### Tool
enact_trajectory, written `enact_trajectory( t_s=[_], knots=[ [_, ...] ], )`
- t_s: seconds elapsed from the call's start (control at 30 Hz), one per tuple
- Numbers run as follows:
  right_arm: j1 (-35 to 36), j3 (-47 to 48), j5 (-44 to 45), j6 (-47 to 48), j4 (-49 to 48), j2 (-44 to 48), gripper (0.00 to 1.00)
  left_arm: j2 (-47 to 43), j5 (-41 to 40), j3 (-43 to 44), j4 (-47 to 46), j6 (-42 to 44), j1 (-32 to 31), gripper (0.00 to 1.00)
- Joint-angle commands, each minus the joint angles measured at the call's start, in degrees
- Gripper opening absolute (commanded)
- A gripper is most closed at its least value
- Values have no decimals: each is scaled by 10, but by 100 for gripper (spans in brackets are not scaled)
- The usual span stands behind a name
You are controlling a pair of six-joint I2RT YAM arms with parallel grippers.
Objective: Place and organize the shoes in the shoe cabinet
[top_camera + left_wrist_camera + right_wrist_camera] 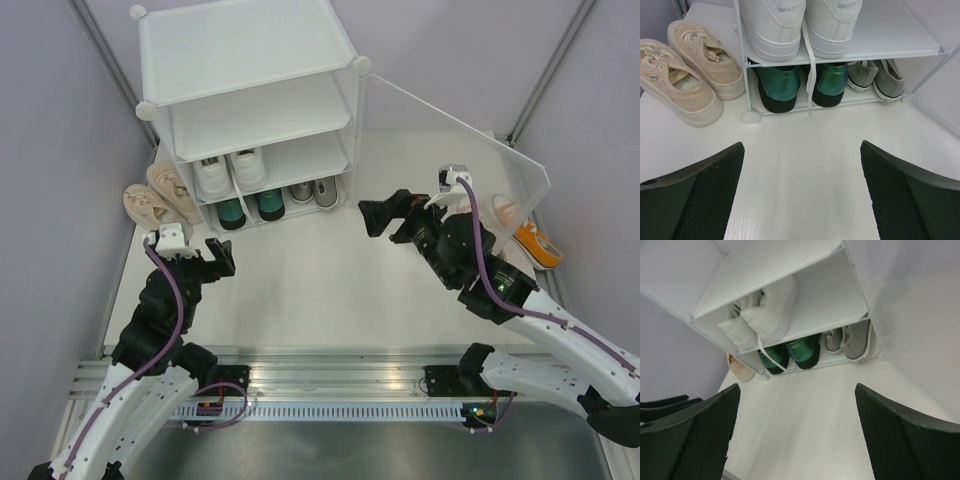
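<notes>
We work on a white table (320,290). At its far side stands the tall white translucent plastic shoe cabinet (245,60), with its clear hinged door panel (470,140) swung out to the right.

Three pairs are shelved, heels towards us:
- The white lace-up sneakers (800,25) are on the middle tier.
- The dark green sneakers with black soles (800,87) are on the bottom tier.
- The grey sneakers (875,82) are beside the green ones on the bottom tier.

The top tier shows no shoes.

Two pairs lie outside. The beige lace-up sneakers (690,75) sit on the table just beside the cabinet's left wall. The orange sneakers with white soles (535,243) lie to the right, behind the open door.

The left gripper (205,258) hovers near the beige pair and the right gripper (392,215) faces the cabinet front. Both have their jaws spread wide and hold nothing.

We judge the next step to be an orange shoe for the right arm. To do it well:
- We should take one shoe at a time, gripping across its heel collar and not the soft laces.
- We should carry it around the open door and lift it high enough to clear the shelf lip.
- We should slide it toe-first onto the top tier, so that its heel lines up with the others.
- We should leave room for its partner alongside.
- We should keep clear of the loose white lace (811,70) that hangs over the green pair, since a passing finger could drag the white shoe out.
</notes>
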State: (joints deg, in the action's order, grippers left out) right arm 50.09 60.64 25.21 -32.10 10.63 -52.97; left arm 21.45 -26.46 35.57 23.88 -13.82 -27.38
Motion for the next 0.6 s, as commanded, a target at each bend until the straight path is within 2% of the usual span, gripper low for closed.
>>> enact_trajectory(
  t_s=[0.0,0.17,0.4,0.57],
  knots=[
    [0,-71,19,4,2,20,98,-7,-13,2,-16,14,2,100],
    [-2,-180,106,-19,61,69,98,3,-15,1,-16,14,2,100],
    [-3,-192,196,-72,191,160,98,9,4,2,-16,14,3,100],
    [-3,-186,199,-48,191,210,88,11,25,1,-16,14,4,100]
  ],
)
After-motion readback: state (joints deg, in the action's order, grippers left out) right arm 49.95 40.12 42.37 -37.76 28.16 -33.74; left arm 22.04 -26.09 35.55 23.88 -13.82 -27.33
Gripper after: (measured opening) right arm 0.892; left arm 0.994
